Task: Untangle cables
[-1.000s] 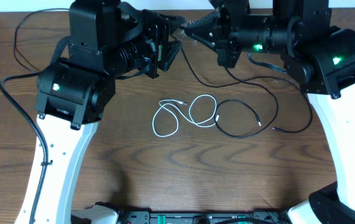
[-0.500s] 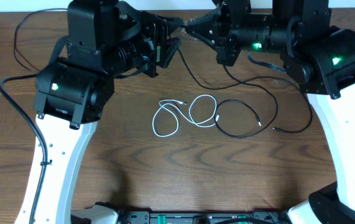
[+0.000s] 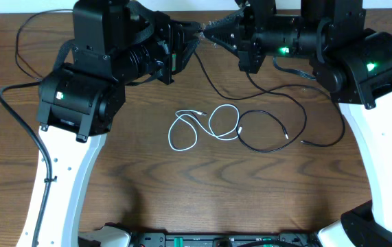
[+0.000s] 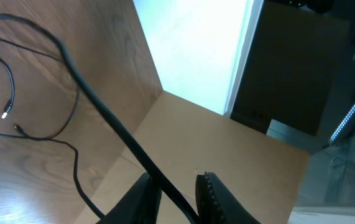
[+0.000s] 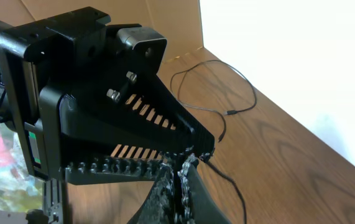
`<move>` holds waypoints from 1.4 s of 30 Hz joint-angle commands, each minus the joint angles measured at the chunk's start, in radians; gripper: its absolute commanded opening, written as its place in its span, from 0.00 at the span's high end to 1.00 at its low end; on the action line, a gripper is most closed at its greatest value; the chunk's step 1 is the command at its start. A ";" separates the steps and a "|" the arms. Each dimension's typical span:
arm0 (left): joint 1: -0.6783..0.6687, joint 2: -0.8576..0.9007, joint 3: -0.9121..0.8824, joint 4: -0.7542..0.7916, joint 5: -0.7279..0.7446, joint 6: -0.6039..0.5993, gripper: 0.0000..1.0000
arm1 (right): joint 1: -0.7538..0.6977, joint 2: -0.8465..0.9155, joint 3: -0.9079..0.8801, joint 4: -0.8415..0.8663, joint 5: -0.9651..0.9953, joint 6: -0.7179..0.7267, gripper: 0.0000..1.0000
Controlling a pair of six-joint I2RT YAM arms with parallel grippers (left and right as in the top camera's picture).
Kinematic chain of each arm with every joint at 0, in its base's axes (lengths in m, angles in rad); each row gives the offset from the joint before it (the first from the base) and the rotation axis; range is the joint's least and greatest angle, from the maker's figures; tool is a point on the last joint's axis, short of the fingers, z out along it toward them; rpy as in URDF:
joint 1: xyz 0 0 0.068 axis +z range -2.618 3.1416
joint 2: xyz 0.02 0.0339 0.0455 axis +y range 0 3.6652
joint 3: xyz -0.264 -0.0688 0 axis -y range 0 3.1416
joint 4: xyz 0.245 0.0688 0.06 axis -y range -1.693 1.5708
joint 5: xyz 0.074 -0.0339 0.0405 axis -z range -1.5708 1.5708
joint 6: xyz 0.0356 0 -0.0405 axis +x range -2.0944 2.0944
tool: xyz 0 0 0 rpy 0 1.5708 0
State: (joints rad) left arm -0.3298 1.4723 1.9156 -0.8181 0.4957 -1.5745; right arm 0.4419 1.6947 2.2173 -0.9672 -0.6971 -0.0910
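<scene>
Finding: since a second ago my left gripper (image 3: 187, 42) has hardly moved, and its jaws have narrowed. The cords lying on the table have not moved.

Left claw: the jaws stand a small gap apart, wider than the black cable (image 4: 106, 115) that runs through them. It is not clamped.

Right claw: closed, with the same black cable coming out at its tips, just beside the left claw's tips.

From there the black cable trails down onto the table into slack loops below my right arm. The white cable (image 3: 189, 112) lies coiled mid-table, well apart from both claws. Its right end meets a black loop.
</scene>
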 commanded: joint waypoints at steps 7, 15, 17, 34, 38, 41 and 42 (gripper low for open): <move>0.006 -0.006 0.012 -0.002 0.008 0.052 0.92 | -0.002 -0.006 0.000 -0.007 -0.018 0.012 0.98; 0.006 -0.006 0.012 0.311 0.020 0.340 0.93 | -0.096 -0.022 0.000 -0.040 -0.012 0.017 0.01; 0.006 -0.006 0.013 0.417 0.021 0.338 0.93 | -0.147 -0.032 0.000 -0.066 -0.012 0.017 0.01; 0.068 0.041 0.144 0.837 -0.254 0.428 0.93 | -0.371 -0.041 0.000 -0.309 -0.012 0.015 0.01; 0.162 0.118 0.356 0.682 -0.314 0.537 0.92 | -0.369 -0.041 0.000 -0.332 -0.012 0.015 0.02; 0.270 0.152 0.433 0.615 -0.289 0.539 0.92 | -0.369 -0.040 0.000 -0.352 -0.012 -0.011 0.01; 0.321 0.160 0.441 0.618 -0.257 0.539 0.92 | -0.369 -0.040 0.000 -0.362 -0.012 -0.019 0.01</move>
State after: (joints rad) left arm -0.1108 1.6035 2.3016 -0.1959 0.2245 -1.0859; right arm 0.0711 1.6745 2.2162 -1.3174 -0.7021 -0.0849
